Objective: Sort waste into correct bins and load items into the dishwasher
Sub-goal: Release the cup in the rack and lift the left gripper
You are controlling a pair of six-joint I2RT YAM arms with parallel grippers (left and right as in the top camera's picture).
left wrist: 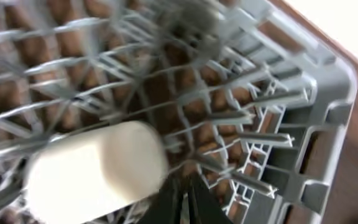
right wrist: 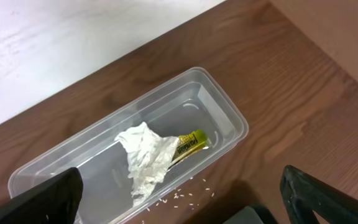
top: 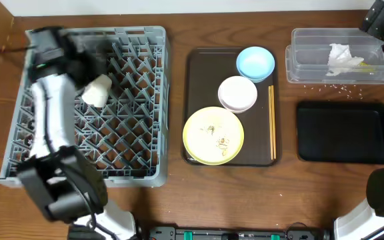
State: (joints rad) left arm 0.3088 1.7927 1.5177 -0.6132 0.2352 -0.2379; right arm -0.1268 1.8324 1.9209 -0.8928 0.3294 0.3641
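Left wrist view: left gripper (left wrist: 182, 198) has its fingers pressed together with nothing between them, just beside the small white cup (left wrist: 95, 169); the cup lies on its side among the pegs of the grey dish rack (left wrist: 328, 93), in the rack's far half by the overhead; no grip on it. The cup looks light, hard and smooth, likely to roll or slip between pegs; if you want it righted, pinch the rim, one finger inside and one outside, not the round wall.

Right gripper (right wrist: 180, 186) has its fingers spread wide and empty above the clear tub (right wrist: 229, 115); napkin (right wrist: 145, 155) and snack wrapper (right wrist: 190, 144) lie inside, touching; rice grains (right wrist: 179, 196) are scattered on the table (right wrist: 291, 74) just outside the tub's wall.

The brown serving tray (top: 195, 87), between rack and bins, holds what is left to load: blue bowl (top: 255, 63); white bowl (top: 237, 93) close beside it; yellow plate (top: 192, 143) with food scraps (top: 217, 137) on it; chopsticks (top: 271, 123) along the tray's right edge. The plate is stiff, breakable and flat on the tray, so the rim is your only hold; the scraps probably want tipping out first. The chopsticks are thin and light and will roll; pinch both mid-length. The black tray (top: 345, 131) sits nearer you than the tub.

In the way: rack wall and pegs for the left arm; the white bowl crowds the plate's far rim.
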